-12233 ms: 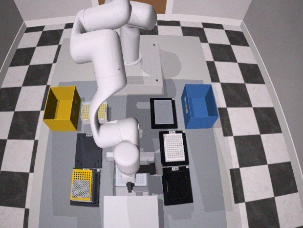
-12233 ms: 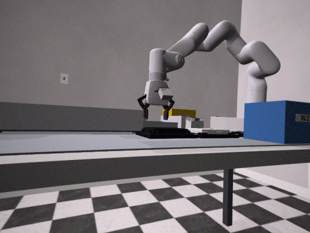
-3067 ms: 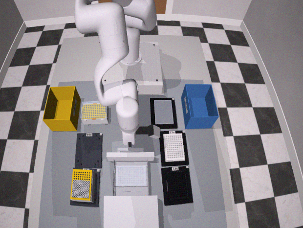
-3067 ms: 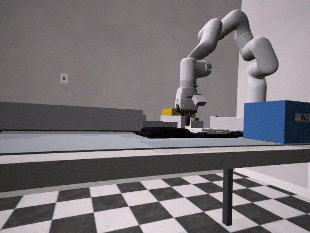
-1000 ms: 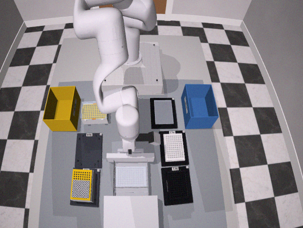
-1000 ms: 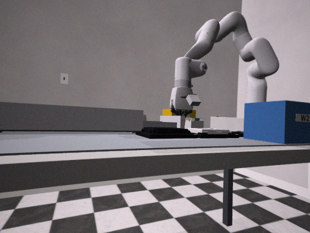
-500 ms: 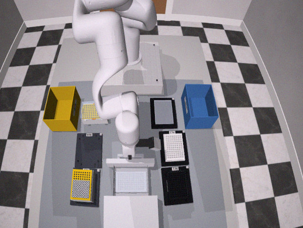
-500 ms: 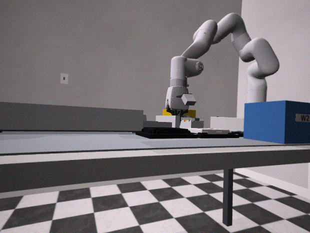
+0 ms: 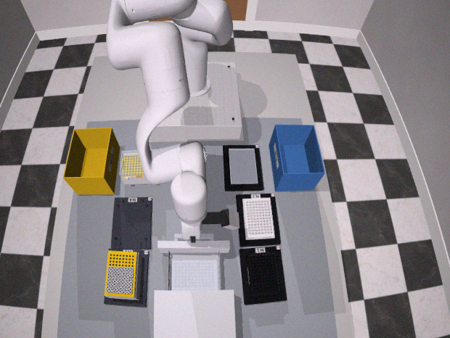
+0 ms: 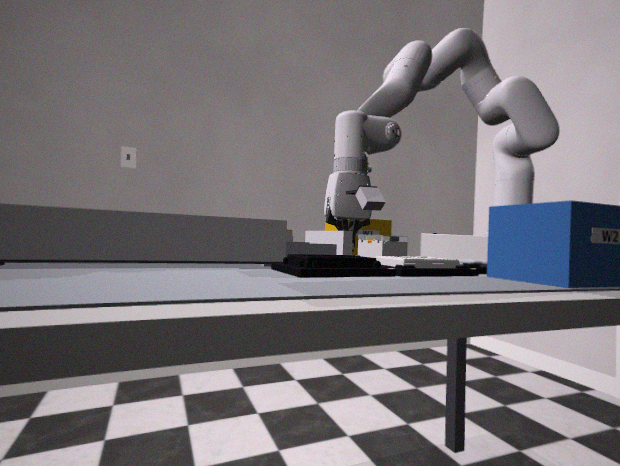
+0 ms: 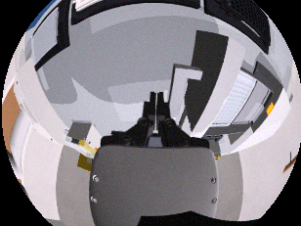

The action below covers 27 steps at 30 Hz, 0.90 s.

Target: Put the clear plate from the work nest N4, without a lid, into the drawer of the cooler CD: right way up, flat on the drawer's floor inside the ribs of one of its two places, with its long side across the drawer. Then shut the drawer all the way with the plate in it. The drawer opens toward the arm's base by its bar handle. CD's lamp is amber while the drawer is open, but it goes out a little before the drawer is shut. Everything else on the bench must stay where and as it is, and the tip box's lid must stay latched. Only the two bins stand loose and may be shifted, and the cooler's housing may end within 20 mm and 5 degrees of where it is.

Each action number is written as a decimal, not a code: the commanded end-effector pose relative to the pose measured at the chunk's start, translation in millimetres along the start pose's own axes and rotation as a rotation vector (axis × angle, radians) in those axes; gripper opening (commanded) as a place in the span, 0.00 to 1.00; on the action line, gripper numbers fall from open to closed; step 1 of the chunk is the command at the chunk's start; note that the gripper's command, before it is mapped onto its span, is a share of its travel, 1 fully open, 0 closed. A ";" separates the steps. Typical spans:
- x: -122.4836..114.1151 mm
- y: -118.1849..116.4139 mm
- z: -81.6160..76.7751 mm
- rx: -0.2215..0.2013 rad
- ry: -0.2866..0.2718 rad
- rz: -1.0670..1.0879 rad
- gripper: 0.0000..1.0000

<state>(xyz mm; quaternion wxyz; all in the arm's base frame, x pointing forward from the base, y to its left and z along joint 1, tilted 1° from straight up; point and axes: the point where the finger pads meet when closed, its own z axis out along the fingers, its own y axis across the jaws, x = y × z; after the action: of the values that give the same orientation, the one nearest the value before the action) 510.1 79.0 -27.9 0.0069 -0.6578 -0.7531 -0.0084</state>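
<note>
My gripper is shut and empty, pointing down, with its fingertips low at the bar handle, on the arm-base side of it. Whether they touch the bar is not clear. The drawer front stands out from the housing of the cooler CD, so the drawer is open. The clear plate lies in the drawer, looking flat, with its long side across; its seating inside the ribs cannot be made out. The lamp is amber. Nest N4 is empty.
The tip box stands beside the yellow bin. A yellow-topped rack stands left of the drawer. A white plate and a black plate sit in nests on the right, near the blue bin.
</note>
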 end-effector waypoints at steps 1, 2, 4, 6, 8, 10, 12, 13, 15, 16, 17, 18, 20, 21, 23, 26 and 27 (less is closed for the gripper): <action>0.0 8.5 -1.7 -0.004 0.000 0.000 0.00; 0.0 8.5 -1.7 -0.004 0.000 0.000 0.00; 0.0 11.8 -1.7 -0.004 0.000 0.000 0.00; 0.0 15.2 -1.7 -0.004 0.000 0.000 0.00; 0.0 18.5 -1.7 -0.004 0.000 0.000 0.00; 0.0 21.8 -1.8 -0.004 0.000 0.000 0.00; 0.1 25.2 -1.8 -0.005 0.000 0.000 0.00; 0.1 26.9 -1.8 -0.005 0.000 0.000 0.00; 0.1 30.2 -1.8 -0.005 0.000 0.000 0.00; 0.1 31.9 -1.8 -0.005 0.000 0.000 0.00; 0.1 32.7 -1.8 -0.005 0.000 0.000 0.00; 0.1 32.7 -1.8 -0.005 0.000 0.000 0.00; 0.1 32.7 -1.8 -0.005 0.000 0.000 0.00; 0.1 32.7 -1.8 -0.005 0.000 0.000 0.00; 0.1 36.1 -1.8 -0.005 0.000 0.000 0.00; 0.1 41.0 -1.9 -0.005 0.000 0.000 0.00; 0.1 42.7 -1.9 -0.005 0.000 0.000 0.00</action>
<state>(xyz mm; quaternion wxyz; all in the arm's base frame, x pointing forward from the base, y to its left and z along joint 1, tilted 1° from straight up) 544.0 83.6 -27.9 0.0070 -0.6578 -0.7531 -0.0082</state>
